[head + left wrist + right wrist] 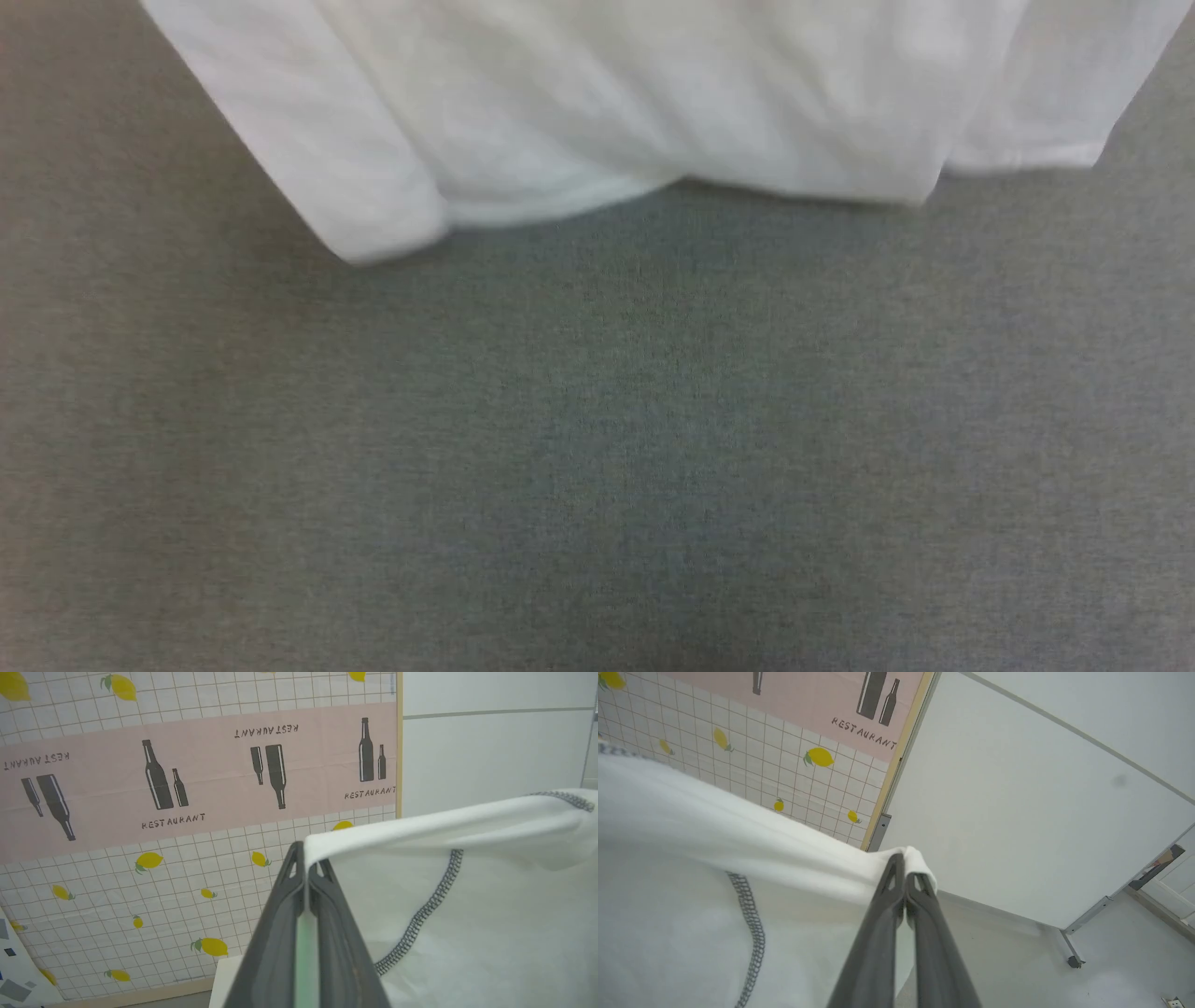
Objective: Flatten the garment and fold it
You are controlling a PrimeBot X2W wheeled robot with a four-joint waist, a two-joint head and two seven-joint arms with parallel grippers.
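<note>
Soft even light; blurred head view; wide-angle bending in wrist views.

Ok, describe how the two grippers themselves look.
The left gripper has two long, dark grey fingers tapering to narrow tips, with small triangular openings near the tips and a pale green strip between them. The right gripper has the same dark grey, tapered fingers with similar openings.
</note>
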